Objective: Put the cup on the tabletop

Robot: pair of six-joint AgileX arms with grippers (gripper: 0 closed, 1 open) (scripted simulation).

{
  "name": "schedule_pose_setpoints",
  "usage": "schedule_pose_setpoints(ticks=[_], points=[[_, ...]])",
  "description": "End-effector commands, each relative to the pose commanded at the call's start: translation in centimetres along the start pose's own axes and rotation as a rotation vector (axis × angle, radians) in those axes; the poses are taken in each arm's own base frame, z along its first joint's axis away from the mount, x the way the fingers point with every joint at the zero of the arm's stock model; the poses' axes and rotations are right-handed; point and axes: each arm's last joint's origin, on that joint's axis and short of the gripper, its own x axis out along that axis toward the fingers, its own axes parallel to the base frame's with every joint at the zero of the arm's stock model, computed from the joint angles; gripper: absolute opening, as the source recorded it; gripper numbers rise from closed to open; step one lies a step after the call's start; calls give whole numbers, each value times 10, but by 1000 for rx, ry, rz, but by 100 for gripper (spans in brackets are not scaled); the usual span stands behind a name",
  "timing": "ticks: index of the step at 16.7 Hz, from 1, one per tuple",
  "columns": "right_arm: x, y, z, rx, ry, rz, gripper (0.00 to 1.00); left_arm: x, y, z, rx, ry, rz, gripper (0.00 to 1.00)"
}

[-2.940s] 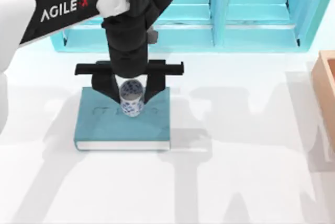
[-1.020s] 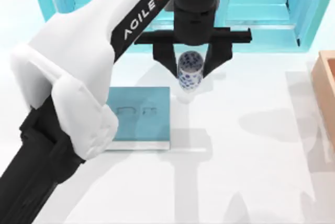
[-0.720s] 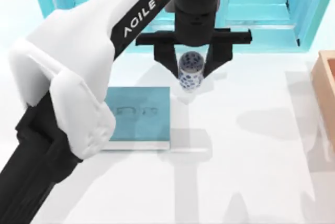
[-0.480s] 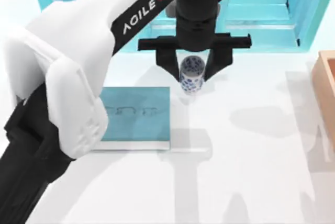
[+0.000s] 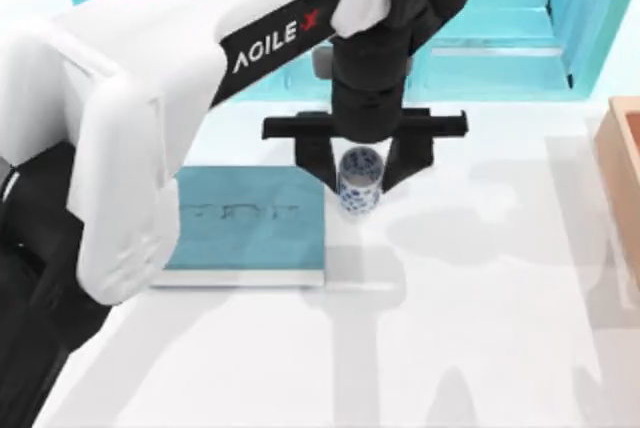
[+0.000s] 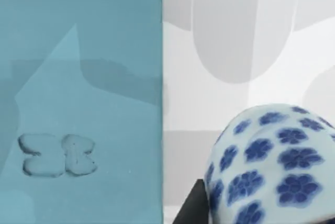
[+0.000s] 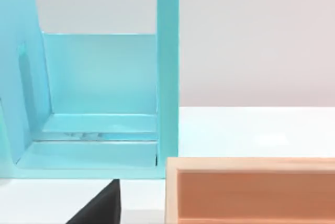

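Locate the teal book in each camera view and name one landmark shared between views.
Top view: the teal book lies left of centre, just left of the cup held by the left gripper.
Left wrist view: the book covers the left half.
Right wrist view: not in it.
Shared landmark: the cup.

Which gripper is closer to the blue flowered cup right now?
Left. The left gripper is shut on the cup, just right of the teal book. The right arm is parked off right, by the wooden box.
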Motion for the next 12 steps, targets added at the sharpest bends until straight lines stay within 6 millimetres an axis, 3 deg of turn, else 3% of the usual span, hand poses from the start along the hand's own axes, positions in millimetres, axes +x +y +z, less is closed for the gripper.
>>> schedule_pose_setpoints(ticks=[5,12], points=[[0,0,0,0,0,0,100,3,0,-1,1,1,0,0],[0,0,0,0,0,0,100,3,0,-1,1,1,0,53]])
